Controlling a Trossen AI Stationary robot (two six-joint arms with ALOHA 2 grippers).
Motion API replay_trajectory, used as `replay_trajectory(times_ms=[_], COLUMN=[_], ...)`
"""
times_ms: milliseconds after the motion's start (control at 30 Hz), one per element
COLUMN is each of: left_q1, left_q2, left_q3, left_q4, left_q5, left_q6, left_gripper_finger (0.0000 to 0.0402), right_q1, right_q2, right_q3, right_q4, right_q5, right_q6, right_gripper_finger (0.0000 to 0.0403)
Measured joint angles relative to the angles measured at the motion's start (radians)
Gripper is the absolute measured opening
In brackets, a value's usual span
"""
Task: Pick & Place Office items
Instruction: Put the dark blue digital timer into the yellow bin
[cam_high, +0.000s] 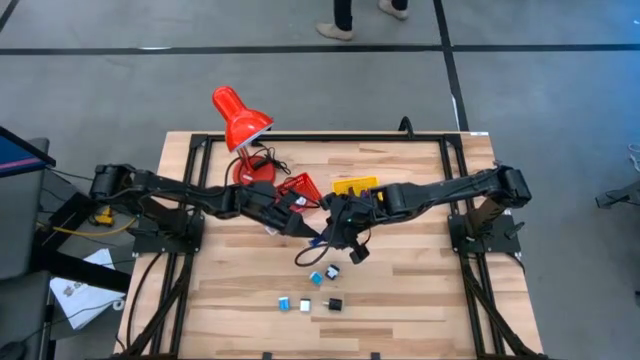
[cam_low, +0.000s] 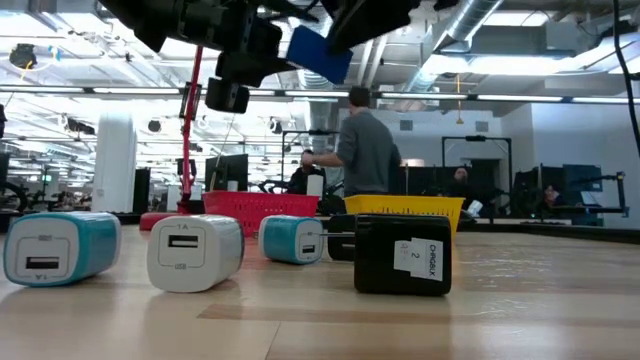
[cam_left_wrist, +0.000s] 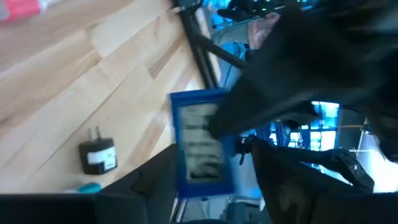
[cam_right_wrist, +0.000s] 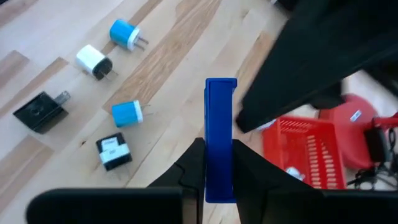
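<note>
both arms meet over the middle of the desk (cam_high: 400, 300), above the wood, not touching it. right gripper (cam_right_wrist: 217, 171) has its fingers pinched on a flat blue piece (cam_right_wrist: 219, 137), held edge-on & upright between the two pads in the right wrist view; in the low view the same blue piece (cam_low: 318, 52) hangs high over the desk, tilted. left gripper (cam_left_wrist: 205, 186) is right there too, its fingers either side of the blue piece (cam_left_wrist: 202, 143) w/ a gap showing, so spread, not clamped as far as i can tell.

rest of the office items lie toward the near edge of the desk, a bit left of centre: a cyan charger (cam_high: 285, 303), a white charger (cam_high: 305, 305) just beside it, a black charger (cam_high: 334, 303) next along, then another cyan charger (cam_high: 316, 278) & a black-and-white charger (cam_high: 332, 271) closer to the grippers. all apart from each other, lying flat.

red basket (cam_high: 300, 187) & yellow basket (cam_high: 354, 185) sit near the far edge, side by side, red lamp (cam_high: 240, 118) at the far-left area by the red basket. a person (cam_low: 366, 150) stands in the room behind the desk, back turned.
</note>
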Motion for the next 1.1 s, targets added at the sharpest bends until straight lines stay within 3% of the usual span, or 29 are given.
replay_trajectory(times_ms=[233, 433, 567, 733, 900, 1100], left_q1=[0.028, 0.046, 0.038, 0.038, 0.038, 0.038], left_q2=[0.0, 0.0, 0.0, 0.0, 0.0, 0.001], left_q3=[0.002, 0.001, 0.0, 0.0, 0.0, 0.0], left_q4=[-0.03, -0.048, -0.054, -0.04, 0.007, 0.05], left_q5=[-0.001, -0.067, -0.155, -0.318, -0.434, -0.444], left_q6=[0.149, 0.287, 0.371, 0.404, 0.405, 0.404], left_gripper_finger=[0.0272, 0.0291, 0.0291, 0.029, 0.029, 0.029], right_q1=[-0.028, -0.097, -0.154, -0.245, -0.283, -0.294], right_q2=[-0.028, -0.113, -0.236, -0.324, -0.293, -0.186], right_q3=[0.0, -0.068, -0.222, -0.377, -0.412, -0.412], right_q4=[-0.103, -0.218, -0.183, -0.061, -0.026, 0.025], right_q5=[-0.03, -0.096, -0.017, 0.122, 0.327, 0.348], right_q6=[0.152, 0.362, 0.542, 0.954, 1.218, 1.33], right_gripper_finger=[0.0048, 0.0048, 0.0048, 0.0048, 0.0049, 0.0049])
